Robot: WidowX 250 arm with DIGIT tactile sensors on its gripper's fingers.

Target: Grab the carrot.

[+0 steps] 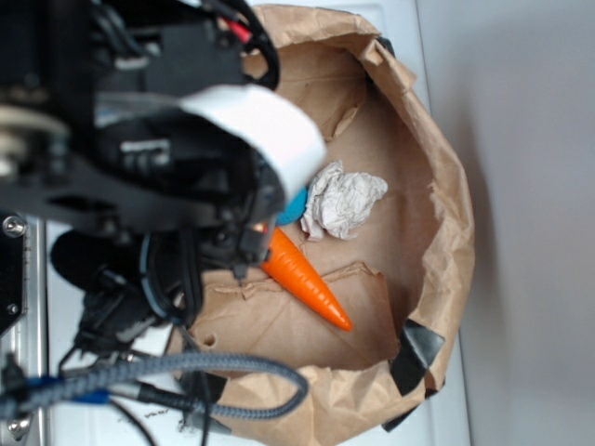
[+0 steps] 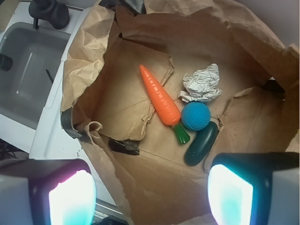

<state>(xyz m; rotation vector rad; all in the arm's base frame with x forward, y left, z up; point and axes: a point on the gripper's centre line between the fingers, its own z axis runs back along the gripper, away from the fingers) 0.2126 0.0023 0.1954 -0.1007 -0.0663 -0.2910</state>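
The approach is in hand: the gripper [image 2: 150, 187] hangs with jaws wide and empty above the bag [image 2: 126, 154], where the carrot [image 2: 161, 97] lies beside the ball [image 2: 195, 116], so next it should descend astride the carrot's middle.

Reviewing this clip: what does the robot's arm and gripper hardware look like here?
The arm is black, with screws showing on its plates and a white band wrapped over it. A grey braided cable loops below it, beside thinner black wires and a bit of blue. In the wrist view, the gripper has two dark fingers with pale, glowing white-cyan inner pads.
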